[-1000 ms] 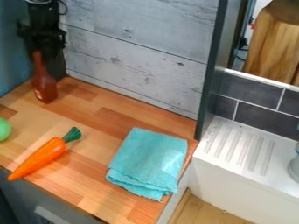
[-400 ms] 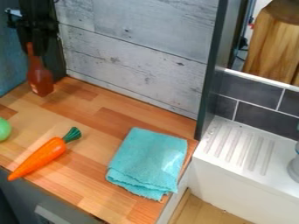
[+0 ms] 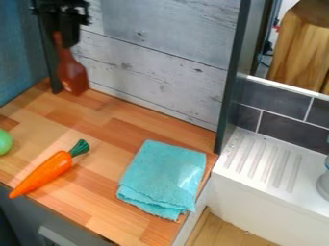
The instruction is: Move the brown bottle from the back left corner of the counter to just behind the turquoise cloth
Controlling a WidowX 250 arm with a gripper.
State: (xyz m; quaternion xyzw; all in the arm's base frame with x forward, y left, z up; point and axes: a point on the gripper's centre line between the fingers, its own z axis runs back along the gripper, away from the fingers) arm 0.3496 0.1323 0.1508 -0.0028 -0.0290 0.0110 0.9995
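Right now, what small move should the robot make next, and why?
I'd probably ease the gripper slightly away from the plank wall, toward the turquoise cloth. It holds the reddish-brown bottle by the neck, and the bottle looks close to that wall. I can't tell whether its base touches the counter, so slowly seems wise.

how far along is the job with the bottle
The grasp looks done: the gripper has the brown bottle by its neck. In hand now is moving it, as it hangs tilted near the back wall. Probably left: setting it down and letting go, since the gripper has not released it.
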